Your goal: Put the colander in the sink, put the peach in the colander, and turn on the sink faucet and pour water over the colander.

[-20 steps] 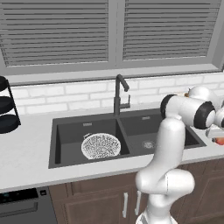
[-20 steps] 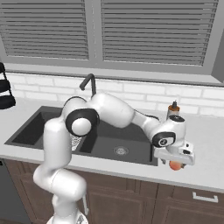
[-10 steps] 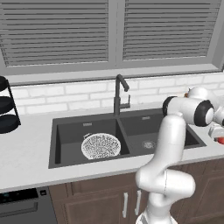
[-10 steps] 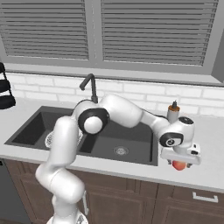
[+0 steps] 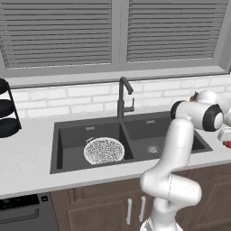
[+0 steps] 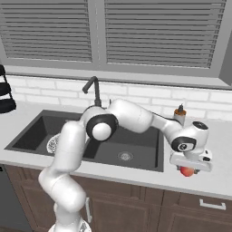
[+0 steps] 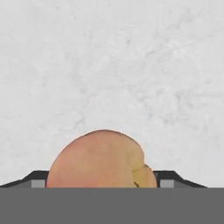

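Observation:
The peach (image 7: 101, 159) lies on the pale counter right of the sink (image 5: 67, 131), and its red-orange skin also peeks out under the hand (image 6: 186, 171). My gripper (image 6: 188, 166) is down over it, open, with one dark fingertip (image 7: 39, 178) close on each side of the fruit; whether they touch it is unclear. The white speckled colander (image 5: 104, 150) sits in the left basin, partly hidden by my arm from the right (image 6: 51, 143). The dark faucet (image 5: 122, 96) stands behind the divider, and no water runs.
A soap bottle (image 6: 180, 114) with an orange-brown top stands on the counter just behind the hand. A black tiered rack (image 5: 6, 113) is at the far left. The counter's front edge runs close in front of the peach.
The arm has stretched further right and the hand has sunk lower onto the peach. The colander has stayed in place, and the peach has shifted a little to the right.

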You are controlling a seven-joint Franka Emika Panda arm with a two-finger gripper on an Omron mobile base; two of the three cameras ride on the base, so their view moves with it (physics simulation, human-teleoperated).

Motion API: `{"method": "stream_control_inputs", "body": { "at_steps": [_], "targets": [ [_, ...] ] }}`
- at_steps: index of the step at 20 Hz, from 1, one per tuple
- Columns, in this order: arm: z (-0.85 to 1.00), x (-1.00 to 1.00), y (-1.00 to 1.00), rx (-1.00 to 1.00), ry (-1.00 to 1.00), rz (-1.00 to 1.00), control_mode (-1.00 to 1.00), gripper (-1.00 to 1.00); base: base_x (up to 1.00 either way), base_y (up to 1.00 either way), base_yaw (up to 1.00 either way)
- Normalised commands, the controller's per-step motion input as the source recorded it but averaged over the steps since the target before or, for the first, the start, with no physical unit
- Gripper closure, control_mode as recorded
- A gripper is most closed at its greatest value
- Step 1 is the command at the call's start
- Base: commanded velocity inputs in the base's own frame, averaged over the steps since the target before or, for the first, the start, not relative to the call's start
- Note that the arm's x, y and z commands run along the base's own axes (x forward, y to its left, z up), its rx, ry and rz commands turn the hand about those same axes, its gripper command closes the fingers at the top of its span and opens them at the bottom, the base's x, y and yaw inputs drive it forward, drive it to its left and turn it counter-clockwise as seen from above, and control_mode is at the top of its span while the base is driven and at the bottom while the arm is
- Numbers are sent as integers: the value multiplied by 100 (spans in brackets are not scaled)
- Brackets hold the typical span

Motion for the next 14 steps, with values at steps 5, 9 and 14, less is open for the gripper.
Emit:
{"method": "stream_control_inputs", "body": {
  "at_steps": [5,9,14],
  "targets": [
    [1,-22,38,7,-8,3,-100,100,0,0,0],
    [21,-13,96,3,-15,1,-100,100,0,0,0],
    [26,-2,100,0,-10,0,-100,100,0,0,0]
  ]
}}
